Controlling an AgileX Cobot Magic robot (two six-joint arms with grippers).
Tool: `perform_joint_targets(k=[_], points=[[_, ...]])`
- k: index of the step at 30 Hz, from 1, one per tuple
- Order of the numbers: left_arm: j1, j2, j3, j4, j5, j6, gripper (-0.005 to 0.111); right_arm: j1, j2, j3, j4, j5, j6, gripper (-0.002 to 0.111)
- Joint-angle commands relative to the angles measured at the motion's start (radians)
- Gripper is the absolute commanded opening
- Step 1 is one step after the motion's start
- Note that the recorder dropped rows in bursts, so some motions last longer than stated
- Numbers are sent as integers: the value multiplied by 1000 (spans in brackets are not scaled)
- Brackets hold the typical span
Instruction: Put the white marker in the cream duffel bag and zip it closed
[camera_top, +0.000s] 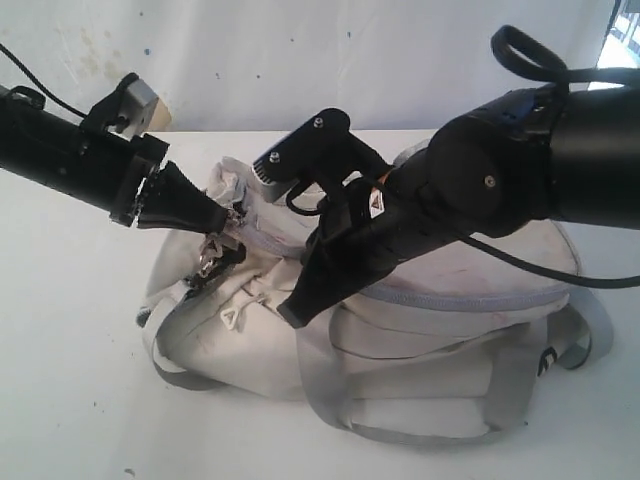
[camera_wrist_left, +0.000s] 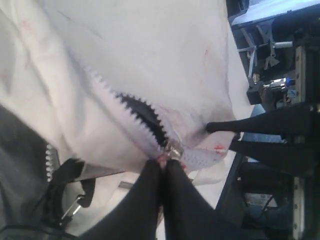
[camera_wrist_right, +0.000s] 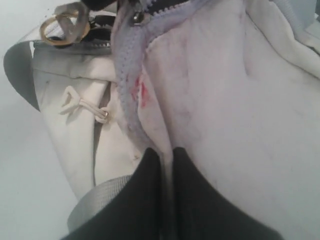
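Observation:
The cream duffel bag (camera_top: 420, 320) lies on the white table. Its zipper is closed along most of its length. A short dark gap (camera_wrist_left: 142, 117) remains just ahead of the metal slider (camera_wrist_left: 173, 148). My left gripper (camera_top: 222, 222) is at the bag's left end, shut on the zipper pull (camera_wrist_left: 163, 160). My right gripper (camera_top: 292, 315) reaches across to the bag's front. It is shut on a fold of cream fabric (camera_wrist_right: 166, 145) below the zipper tape (camera_wrist_right: 127, 75). The white marker is out of view.
Grey webbing straps (camera_top: 340, 400) loop out onto the table (camera_top: 70, 400) in front of the bag. A black clip (camera_top: 547, 360) sits at the bag's right end. A brass ring (camera_wrist_right: 57, 27) and a white cord (camera_wrist_right: 82, 105) hang near the left end.

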Motion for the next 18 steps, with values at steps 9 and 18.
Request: perform_joint_targets(k=[9,18], points=[[49,-13,-6,-296,-47,8,0,-10,-5,13,-93,221,14,0],[38,-13,-6,115,-47,140,0,-10,-5,13,-93,106,108,0]])
